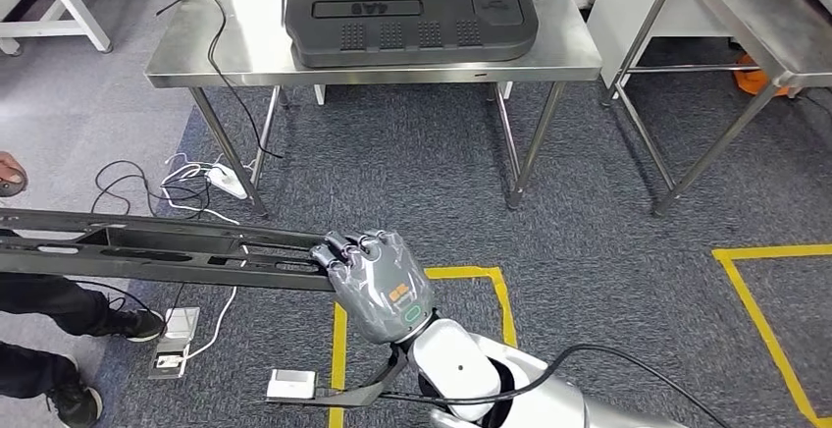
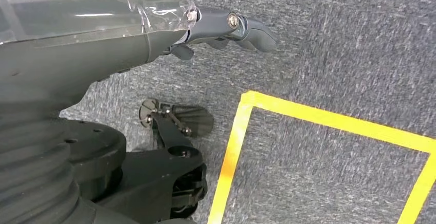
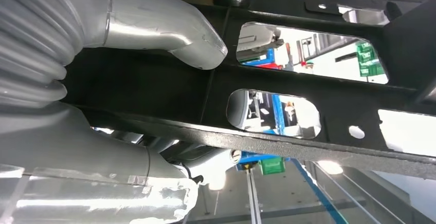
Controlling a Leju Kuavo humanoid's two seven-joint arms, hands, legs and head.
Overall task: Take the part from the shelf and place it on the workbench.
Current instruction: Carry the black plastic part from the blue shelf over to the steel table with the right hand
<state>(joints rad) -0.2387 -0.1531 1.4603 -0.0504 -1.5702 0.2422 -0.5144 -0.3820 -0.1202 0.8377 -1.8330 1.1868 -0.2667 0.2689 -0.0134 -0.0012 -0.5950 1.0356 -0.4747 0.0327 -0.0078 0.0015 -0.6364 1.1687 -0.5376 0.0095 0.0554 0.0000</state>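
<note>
My right hand [image 1: 378, 281] holds the part [image 1: 147, 248], a long black frame with cut-out windows, by its near end: my fingers curl over its upper edge and, in the right wrist view, my thumb [image 3: 169, 34] presses on its flat face [image 3: 308, 80]. The part stretches away from this hand to the side, above the grey carpet [image 1: 432, 173], not yet on the workbench [image 1: 245, 55]. On the workbench lies a big black moulded cover [image 1: 412, 16] with raised characters that look like "4A8" turned around; I cannot read them for sure. An orange mark on the back of my right hand is too small to read. My left hand [image 2: 226, 26] hangs over the carpet beside a yellow tape line [image 2: 329, 121], fingers loosely bent and holding nothing. Under the workbench, cables [image 1: 157, 187] and a white power strip [image 1: 228, 183] lie on the floor, and a person's dark shoes [image 1: 98, 359] stand near the far end of the part.
</note>
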